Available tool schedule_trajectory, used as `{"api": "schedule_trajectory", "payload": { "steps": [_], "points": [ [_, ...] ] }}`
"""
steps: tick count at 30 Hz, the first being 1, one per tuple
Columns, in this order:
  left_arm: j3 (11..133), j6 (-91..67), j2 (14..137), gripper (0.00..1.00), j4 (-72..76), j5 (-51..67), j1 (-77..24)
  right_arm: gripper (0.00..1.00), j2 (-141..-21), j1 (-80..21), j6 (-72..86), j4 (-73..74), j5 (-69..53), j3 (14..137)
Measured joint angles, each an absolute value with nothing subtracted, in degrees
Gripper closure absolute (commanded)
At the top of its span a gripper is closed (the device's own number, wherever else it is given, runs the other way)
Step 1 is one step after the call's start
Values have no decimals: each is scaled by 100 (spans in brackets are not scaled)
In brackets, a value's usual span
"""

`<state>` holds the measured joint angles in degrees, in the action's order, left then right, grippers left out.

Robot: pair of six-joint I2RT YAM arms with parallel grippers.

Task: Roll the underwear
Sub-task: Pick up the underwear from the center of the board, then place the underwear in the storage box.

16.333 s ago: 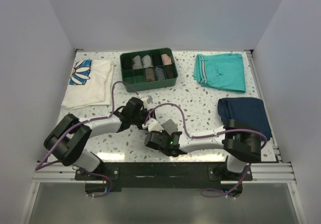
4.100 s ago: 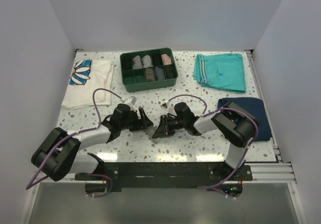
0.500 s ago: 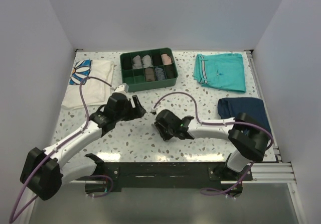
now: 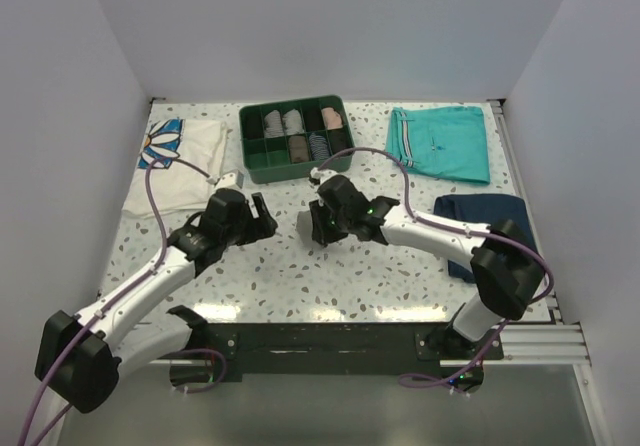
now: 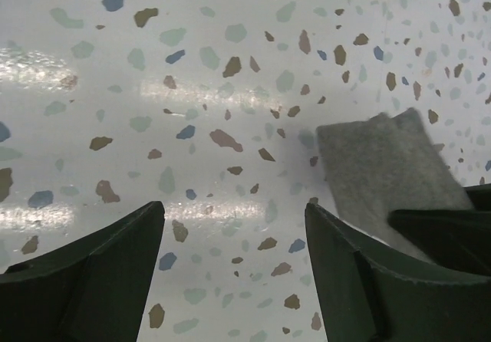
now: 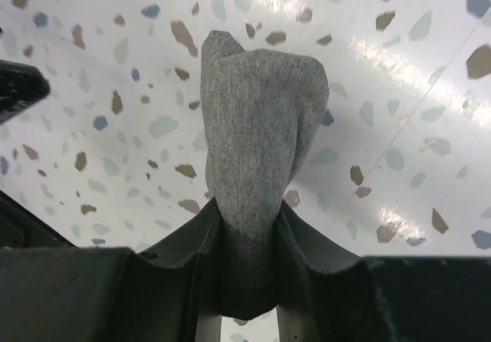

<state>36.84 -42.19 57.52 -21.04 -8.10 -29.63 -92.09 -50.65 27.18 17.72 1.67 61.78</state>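
Note:
The underwear (image 6: 255,120) is a small grey rolled bundle, pinched at its near end by my right gripper (image 6: 249,223), which is shut on it. The bundle sticks out ahead of the fingers, over the speckled table. In the top view my right gripper (image 4: 318,222) is at the table's middle, just in front of the green tray. My left gripper (image 5: 234,212) stands open with only bare table between its fingers. In the left wrist view, the underwear (image 5: 383,169) is off to the right of those fingers. In the top view my left gripper (image 4: 263,218) is a short way left of the right one.
A green compartment tray (image 4: 300,171) with several rolled garments stands at the back centre. Teal shorts (image 4: 440,141) lie at the back right, and a navy folded garment (image 4: 495,218) at the right. A white flower-print shirt (image 4: 180,166) lies at the back left.
My right gripper has carried the underwear away from the near edge, toward the green tray. My left gripper's jaws have widened and it has stayed to the left of the bundle.

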Motion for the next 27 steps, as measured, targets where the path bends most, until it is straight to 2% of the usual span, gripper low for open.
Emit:
{"api": "schedule_trajectory", "payload": {
  "steps": [6, 14, 17, 22, 24, 27],
  "points": [
    [3686, -4082, 5642, 19, -2491, -926, -2211, 100, -9485, -4864, 2692, 2025, 47, 7225],
    [3684, -3756, 5555, 16, -2742, -609, -928, 100, -10844, -4722, 2497, 2650, 119, 9371],
    [3671, -3664, 5570, 11, -2746, -336, -825, 100, -11461, -4650, 2390, 2980, 246, 10322],
    [3610, -3542, 5544, 8, -2696, 64, -823, 100, -12409, -4560, 2145, 3684, 552, 11867],
    [3588, -3503, 5537, 0, -2676, 174, -821, 100, -12803, -4534, 2034, 3940, 705, 12505],
    [3577, -3454, 5537, 0, -2650, 320, -821, 100, -13301, -4519, 1876, 4171, 937, 13255]
  ]
}}
